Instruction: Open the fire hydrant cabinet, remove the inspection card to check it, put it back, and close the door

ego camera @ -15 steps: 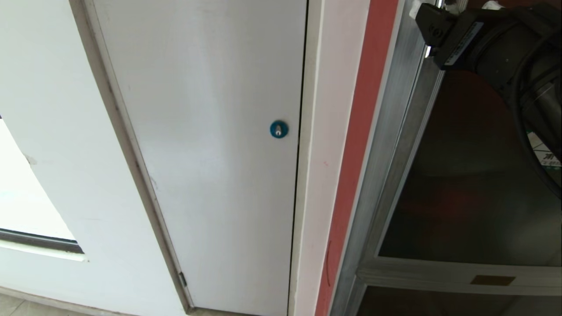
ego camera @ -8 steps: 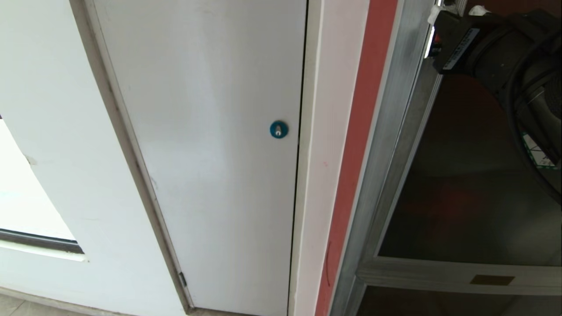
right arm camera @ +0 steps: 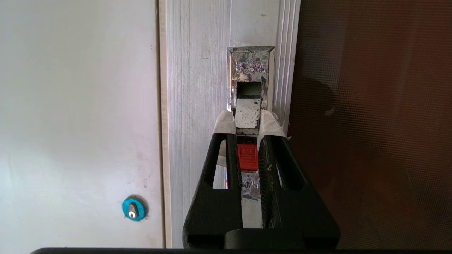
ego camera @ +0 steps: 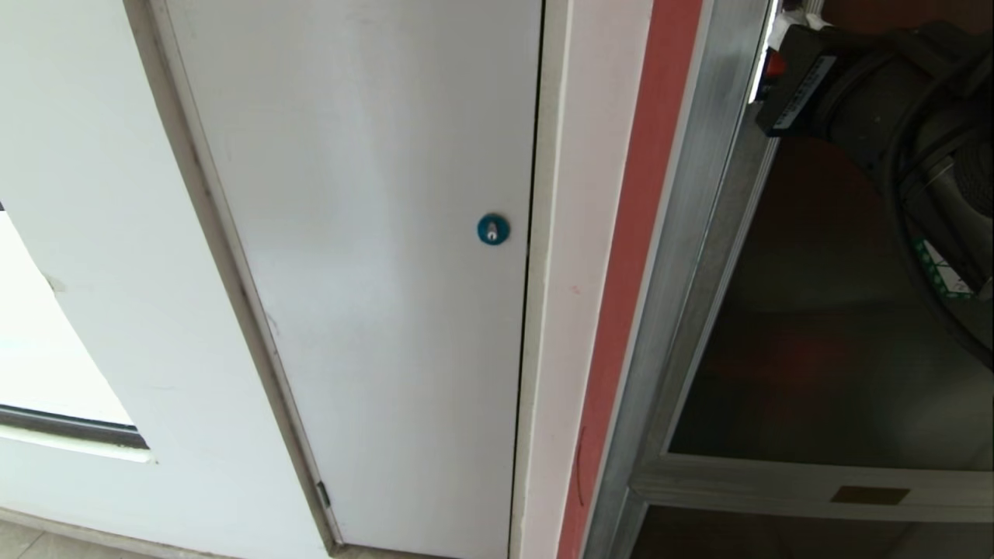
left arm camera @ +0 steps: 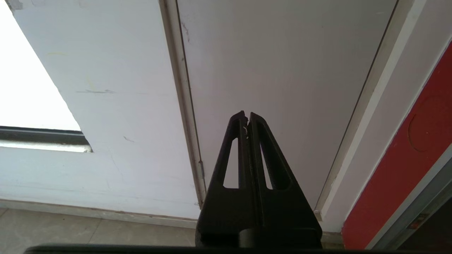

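Right tool, upper right of the head view: I have its white-padded fingertips pinched on the worn metal tab of the latch, with the small red latch piece showing between the black fingers; the grip sits on the silver frame of the door, whose dark tinted glass fills the right of the head view; the door reads as closed against the fire hydrant cabinet, its red edge strip running down centre-right of that frame; the inspection card is in none of my views. Left tool, lower centre of the left wrist view: fingers pressed together, empty, pointing at the plain pale grey panel; its blue round lock lies at mid-frame in the head view; a green-bordered sticker shows partly at the right edge behind the arm.
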Tool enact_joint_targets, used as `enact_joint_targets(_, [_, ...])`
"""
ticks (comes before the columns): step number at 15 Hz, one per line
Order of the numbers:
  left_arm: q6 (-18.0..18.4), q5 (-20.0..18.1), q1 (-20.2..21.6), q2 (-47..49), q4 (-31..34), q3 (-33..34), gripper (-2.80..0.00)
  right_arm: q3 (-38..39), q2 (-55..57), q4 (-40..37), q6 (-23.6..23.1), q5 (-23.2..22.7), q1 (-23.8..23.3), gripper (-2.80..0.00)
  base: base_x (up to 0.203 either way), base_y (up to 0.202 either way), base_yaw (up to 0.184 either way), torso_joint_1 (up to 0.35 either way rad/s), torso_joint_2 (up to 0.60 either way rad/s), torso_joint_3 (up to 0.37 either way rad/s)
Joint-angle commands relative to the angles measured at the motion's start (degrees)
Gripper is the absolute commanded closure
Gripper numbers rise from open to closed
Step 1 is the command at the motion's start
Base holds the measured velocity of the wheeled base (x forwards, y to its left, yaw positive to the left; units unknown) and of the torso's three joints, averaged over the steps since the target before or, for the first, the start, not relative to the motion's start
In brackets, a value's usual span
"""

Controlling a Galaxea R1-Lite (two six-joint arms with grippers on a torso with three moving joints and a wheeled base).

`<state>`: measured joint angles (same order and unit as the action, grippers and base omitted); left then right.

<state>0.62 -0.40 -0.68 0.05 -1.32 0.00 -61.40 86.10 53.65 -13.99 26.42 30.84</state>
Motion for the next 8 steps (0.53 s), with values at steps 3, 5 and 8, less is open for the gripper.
enact_joint_targets(3, [0.0, 0.0, 0.0, 0.0, 0.0, 0.8, 0.0, 0.2, -0.9, 0.4, -0.2, 0.3, 0.5, 0.0, 0.0, 0.0, 0.0, 0.0, 0.0, 0.0])
enact_joint_targets(5, [0.0, 0.0, 0.0, 0.0, 0.0, 0.8, 0.0, 0.5, -1.6, 0.4, -0.2, 0.4, 1.1, 0.0, 0.0, 0.0, 0.0, 0.0, 0.0, 0.0])
enact_joint_targets(8, [0.0, 0.0, 0.1, 0.0, 0.0, 0.8, 0.0, 0.7, -2.3, 0.3, -0.2, 0.4, 1.5, 0.0, 0.0, 0.0, 0.0, 0.0, 0.0, 0.0])
